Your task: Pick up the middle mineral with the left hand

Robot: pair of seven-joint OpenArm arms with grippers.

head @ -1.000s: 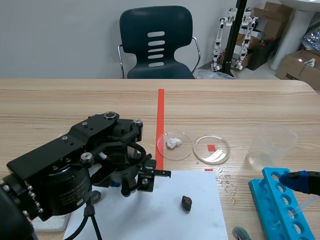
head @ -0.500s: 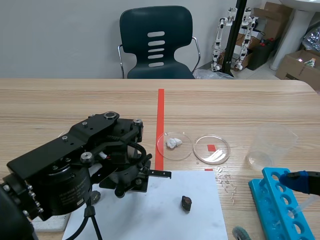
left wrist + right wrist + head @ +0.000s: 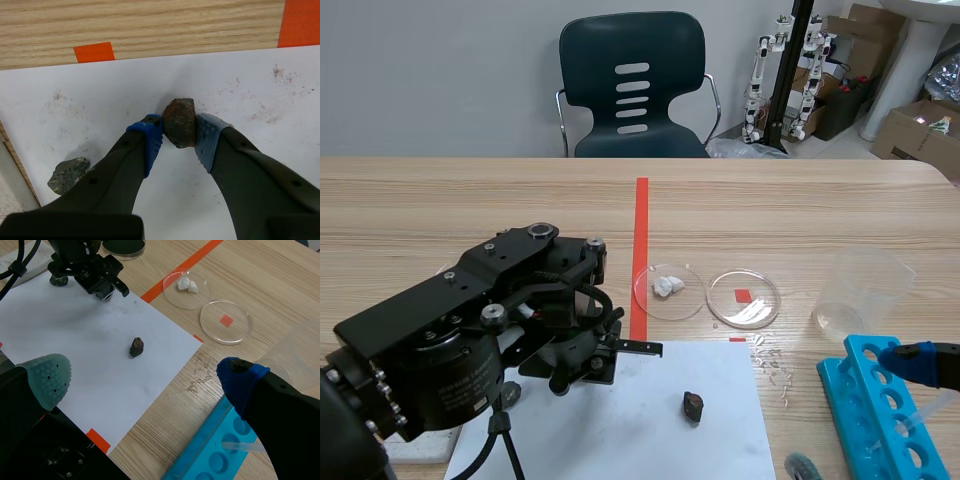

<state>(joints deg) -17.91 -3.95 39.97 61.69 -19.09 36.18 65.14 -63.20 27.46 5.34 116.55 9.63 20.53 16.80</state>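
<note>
We see our left gripper (image 3: 178,136) squeezing the middle mineral (image 3: 179,120), a brown lump, tight between its two blue pads (image 3: 151,140). The mineral is over the white paper (image 3: 100,100), not far from the paper's far edge. We cannot tell if it touches the paper. A grey mineral (image 3: 67,175) lies by the paper's left edge, beside the gripper. A dark mineral (image 3: 693,406) lies well apart, nearer the paper's right edge. Our right gripper (image 3: 145,382) hangs wide open over the table's near right corner, above the blue rack (image 3: 870,410). Just past the paper's far edge sit a clear dish (image 3: 655,302) with white bits (image 3: 667,285) and another clear dish (image 3: 760,305).
</note>
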